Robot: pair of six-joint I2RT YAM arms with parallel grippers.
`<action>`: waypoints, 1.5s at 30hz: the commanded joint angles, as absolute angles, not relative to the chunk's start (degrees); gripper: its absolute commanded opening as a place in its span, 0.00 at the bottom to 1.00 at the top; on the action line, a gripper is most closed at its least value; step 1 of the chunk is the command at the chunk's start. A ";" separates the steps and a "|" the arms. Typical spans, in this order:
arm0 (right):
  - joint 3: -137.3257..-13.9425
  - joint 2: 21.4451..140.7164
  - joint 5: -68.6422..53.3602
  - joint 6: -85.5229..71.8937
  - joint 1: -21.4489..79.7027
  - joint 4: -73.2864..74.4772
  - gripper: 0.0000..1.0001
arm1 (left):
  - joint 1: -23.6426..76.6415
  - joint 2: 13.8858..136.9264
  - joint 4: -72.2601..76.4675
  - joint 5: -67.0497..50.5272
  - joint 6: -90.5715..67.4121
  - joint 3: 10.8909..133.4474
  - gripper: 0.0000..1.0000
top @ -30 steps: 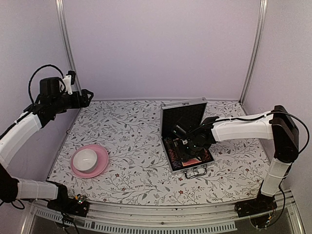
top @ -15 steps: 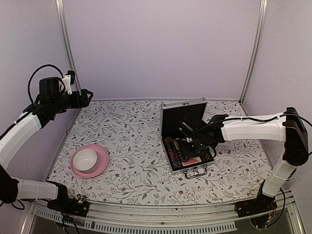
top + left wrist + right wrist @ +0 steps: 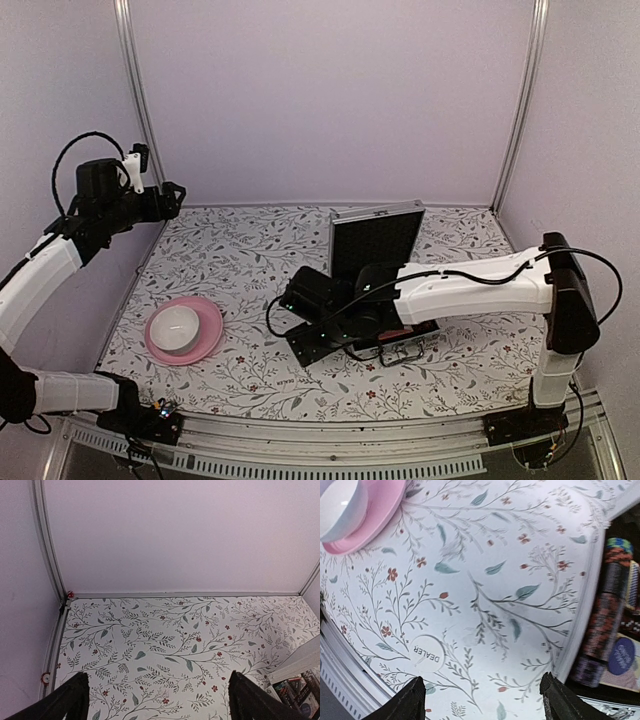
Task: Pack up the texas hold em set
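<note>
One dealer button point(image 3: 426, 652) is lying outside the case point(image 3: 377, 240) at nine o'clock, beneath my hovering, wide-spread right gripper point(image 3: 481, 680).

R arm point(image 3: 470, 285) hides most of case point(image 3: 378, 238).

Soft, even, lilac light.
Shadows were faint; the right wrist view bowed at its edges, poker chips point(image 3: 607, 615) blurred.

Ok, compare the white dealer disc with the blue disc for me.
The dealer disc is white, the blue disc blue. The dealer disc lies on the tablecloth outside the case; the blue disc sits inside it, beside the chips. Both are round and flat.
</note>
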State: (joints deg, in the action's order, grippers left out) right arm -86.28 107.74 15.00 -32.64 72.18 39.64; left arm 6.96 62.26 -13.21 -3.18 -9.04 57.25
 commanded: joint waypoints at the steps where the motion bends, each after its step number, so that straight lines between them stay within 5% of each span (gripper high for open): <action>1: -92.25 115.95 13.18 -31.43 75.69 39.42 0.80 | 6.97 62.41 -12.57 -1.50 -7.75 56.69 0.97; 16: -102.41 129.37 11.26 -26.84 79.36 38.70 0.83 | 6.96 62.46 -12.84 -2.53 -8.04 56.96 0.97; 45: -102.11 132.19 11.53 -30.37 79.76 44.03 0.64 | 6.98 62.06 -12.87 -2.80 -8.09 57.04 0.97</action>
State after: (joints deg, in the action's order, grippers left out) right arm -101.80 130.80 11.66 -28.80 79.40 41.08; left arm 6.96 62.81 -13.19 -2.48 -8.56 57.23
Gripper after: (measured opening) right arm 0.656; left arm 0.970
